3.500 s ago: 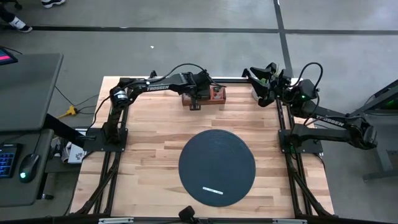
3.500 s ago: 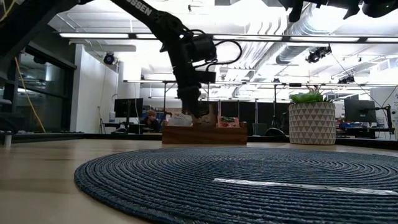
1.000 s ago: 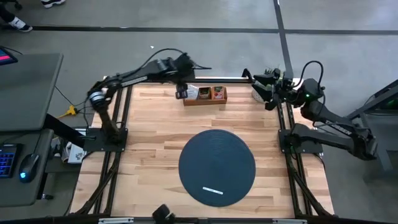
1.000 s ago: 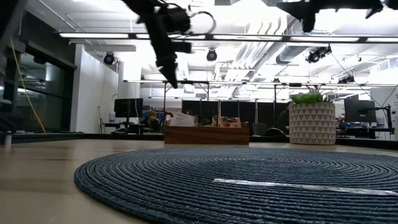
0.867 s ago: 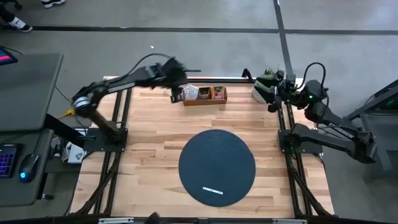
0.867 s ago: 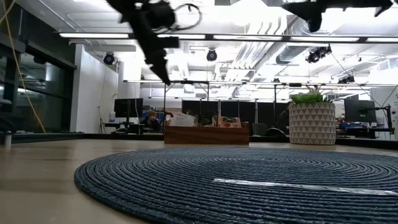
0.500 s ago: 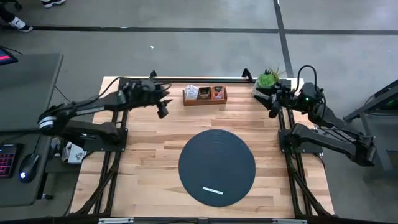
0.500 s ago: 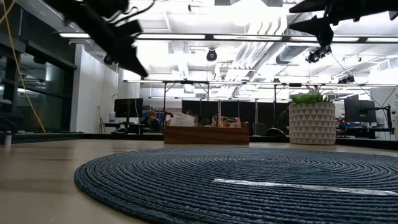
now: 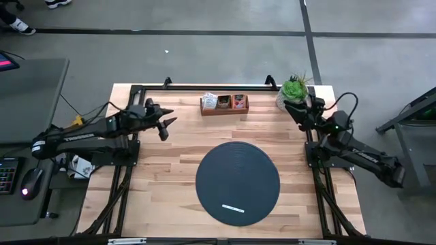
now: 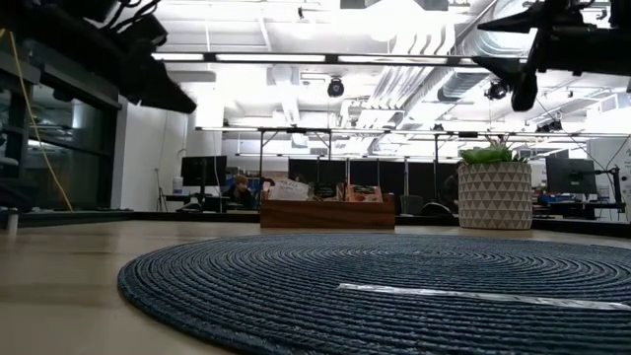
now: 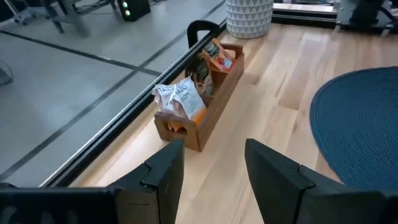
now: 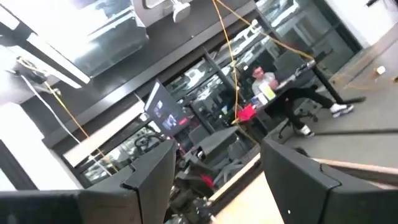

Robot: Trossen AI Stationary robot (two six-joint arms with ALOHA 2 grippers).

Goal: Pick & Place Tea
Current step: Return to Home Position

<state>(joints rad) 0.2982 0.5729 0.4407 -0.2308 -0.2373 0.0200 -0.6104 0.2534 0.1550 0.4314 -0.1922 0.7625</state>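
The tea [image 11: 180, 99] stands packed in the wooden organizer [image 11: 208, 118], which lies along the table's far edge, about midway between the two far corners. White sachets fill the end nearer the left corner, darker ones the middle, orange-red ones the other end. No sachet shows on the dark round mat [image 9: 238, 180] in the middle of the table [image 9: 170, 170], nor on the bare wood around it; only a thin white strip [image 9: 232, 209] lies on the mat, toward the near edge.

The left tool [image 9: 169, 124] hangs above the table near its left edge, well apart from the organizer and pointed toward it. Its fingers [image 11: 165, 171] are partly open with nothing between them. The right tool [image 9: 300, 111] sits over the far right corner, just beside the plant pot [image 9: 293, 90]; its wrist view looks out into the room, where a person sits at a desk far off, and its fingers too are parted and empty.

With all the sachets apparently filed and both tools free, the sorting looks finished, and the step in hand is judged to be the return of the arms to rest. The next move probably calls only for each arm to fold toward its own side rail, the right one steering clear of the pot, with nothing left to grasp.
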